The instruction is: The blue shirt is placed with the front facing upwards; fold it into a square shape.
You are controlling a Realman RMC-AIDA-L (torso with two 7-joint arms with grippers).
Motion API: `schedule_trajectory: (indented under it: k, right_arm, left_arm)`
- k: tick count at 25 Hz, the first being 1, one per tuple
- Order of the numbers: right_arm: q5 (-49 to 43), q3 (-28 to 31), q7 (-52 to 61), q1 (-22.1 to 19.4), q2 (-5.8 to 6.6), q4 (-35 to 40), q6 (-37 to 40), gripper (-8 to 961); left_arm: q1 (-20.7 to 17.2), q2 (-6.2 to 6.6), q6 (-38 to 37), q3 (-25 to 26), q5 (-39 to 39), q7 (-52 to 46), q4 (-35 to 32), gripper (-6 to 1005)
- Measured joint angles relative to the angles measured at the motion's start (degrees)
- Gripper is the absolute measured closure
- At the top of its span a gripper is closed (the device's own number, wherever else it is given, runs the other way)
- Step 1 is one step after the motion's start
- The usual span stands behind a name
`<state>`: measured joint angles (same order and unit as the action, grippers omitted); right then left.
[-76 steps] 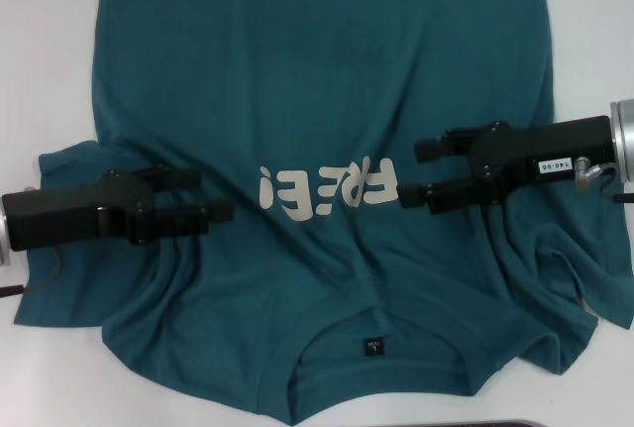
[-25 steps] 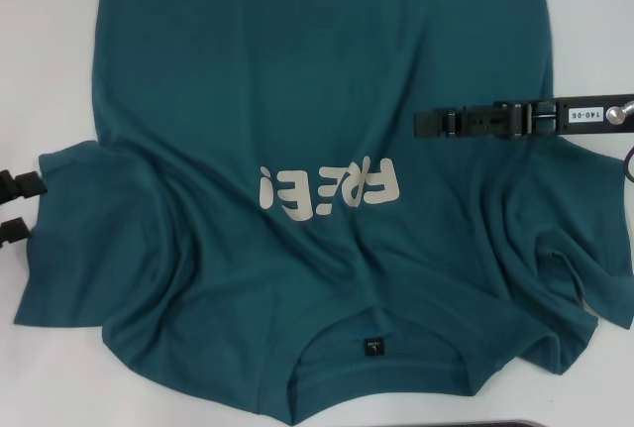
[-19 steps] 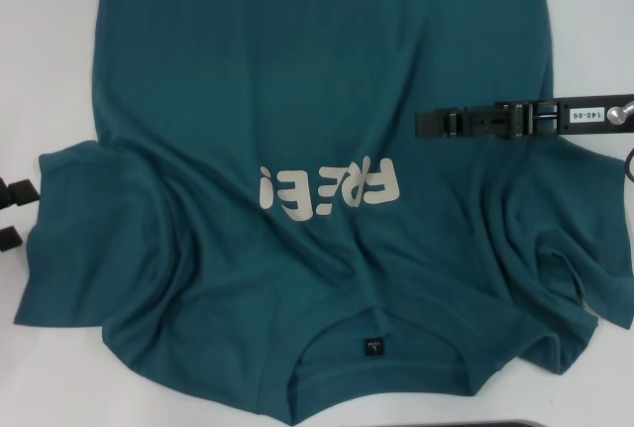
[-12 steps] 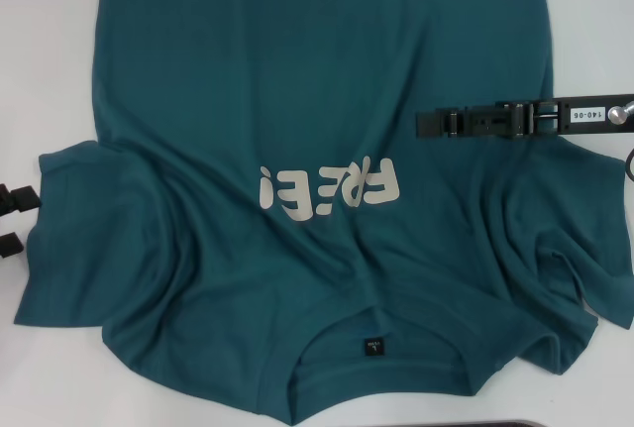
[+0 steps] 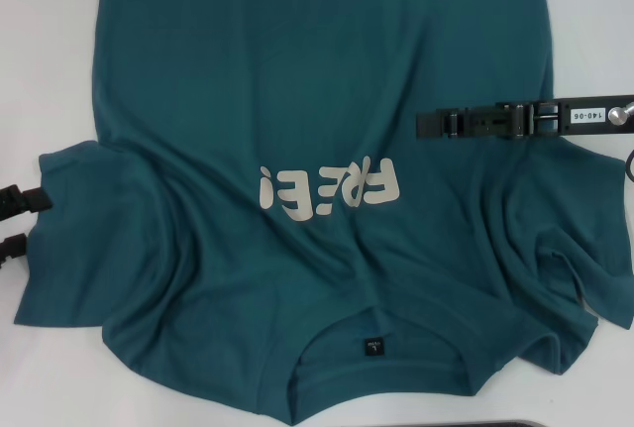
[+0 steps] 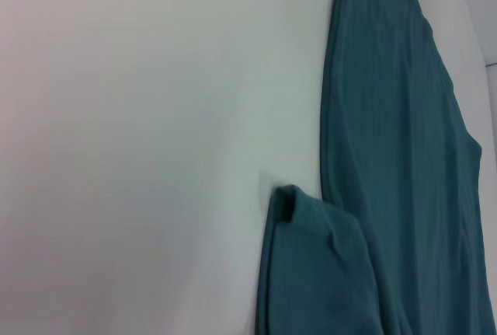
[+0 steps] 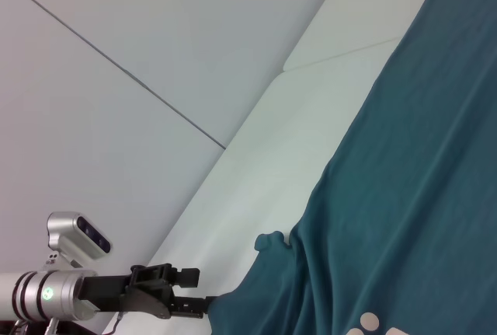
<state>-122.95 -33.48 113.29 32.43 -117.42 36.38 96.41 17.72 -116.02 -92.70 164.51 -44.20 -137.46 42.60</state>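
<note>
Our left gripper point(image 5: 22, 221), fingers apart and empty, may bunch the big, crumpled teal-blue cotton shirt point(image 5: 317, 80)'s sleeve; we cannot tell our right gripper point(image 5: 428, 125)'s fingers.

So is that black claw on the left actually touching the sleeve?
Cannot tell. In the head view the left gripper sits open right at the blue shirt sleeve's edge; no clear gap or contact shows.

A plain robot test room, lab-like. A bare white surface point(image 5: 584, 21) fills the head view's edges, and in the upper left of the right wrist view pale wall panels point(image 7: 140, 47) with thin seams rise behind it. A small camera unit point(image 7: 78, 238) sits at lower left.
</note>
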Motion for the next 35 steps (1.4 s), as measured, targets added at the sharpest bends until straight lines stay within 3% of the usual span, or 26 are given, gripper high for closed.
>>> schedule_trajectory:
  k: [12, 17, 28, 35]
  right_arm:
    - [0.1, 0.1, 0.0, 0.0, 0.06, 0.0, 0.0, 11]
    - [0.1, 0.2, 0.0, -0.2, 0.16, 0.0, 0.0, 12]
    - [0.1, 0.7, 0.0, -0.4, 0.18, 0.0, 0.0, 12]
    - [0.1, 0.7, 0.0, -0.5, 0.18, 0.0, 0.0, 12]
  left_arm:
    - [1.8, 0.01, 0.3, -3.9, 0.0, -0.4, -2.0, 95]
    - [2.4, -0.14, -0.1, -5.2, -0.1, -0.4, -1.6, 155]
    - [2.3, -0.01, -0.5, -5.2, 0.0, -0.5, -1.5, 381]
    - [2.3, 0.16, -0.5, -5.3, 0.2, -0.5, -1.3, 670]
